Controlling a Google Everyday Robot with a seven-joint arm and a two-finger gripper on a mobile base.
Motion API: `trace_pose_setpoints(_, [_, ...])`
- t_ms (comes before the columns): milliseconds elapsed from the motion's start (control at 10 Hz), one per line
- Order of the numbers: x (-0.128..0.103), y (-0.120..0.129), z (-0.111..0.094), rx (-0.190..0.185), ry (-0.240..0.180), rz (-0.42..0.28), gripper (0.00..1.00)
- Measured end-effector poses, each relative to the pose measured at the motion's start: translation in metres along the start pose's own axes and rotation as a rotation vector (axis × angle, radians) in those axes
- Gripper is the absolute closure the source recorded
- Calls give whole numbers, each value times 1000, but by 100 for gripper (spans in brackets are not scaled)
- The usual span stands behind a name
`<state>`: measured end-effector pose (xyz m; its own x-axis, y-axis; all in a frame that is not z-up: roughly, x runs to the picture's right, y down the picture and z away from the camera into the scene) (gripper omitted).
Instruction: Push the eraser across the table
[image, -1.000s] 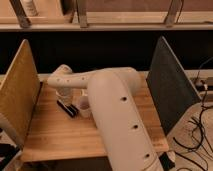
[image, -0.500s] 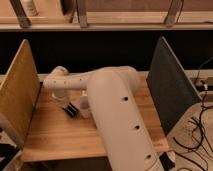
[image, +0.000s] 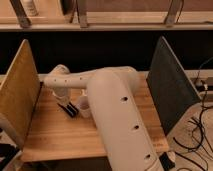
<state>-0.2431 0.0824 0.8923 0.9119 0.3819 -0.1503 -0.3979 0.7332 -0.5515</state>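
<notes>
The gripper hangs low over the left part of the table, at the eraser; whether it is clenched or released I cannot tell. The eraser is slanted, with a pale cup, apparently, just to its right. Upright panels, tan and dark grey, flank the tabletop.
</notes>
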Motion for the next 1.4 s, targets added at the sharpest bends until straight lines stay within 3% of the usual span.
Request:
trace_pose_setpoints(300, [-6,-28,-7,38,11,-1,100])
trace_pose_setpoints(1000, [12,-22,58,-37,50,14,100])
trace_pose_setpoints(1100, [7,-21,58,-46,37,18,100])
trace_pose_setpoints(1200, [3,-8,60,-73,21,2,100])
trace_pose_setpoints(1400, [-14,42,60,-147,-29,-65,100])
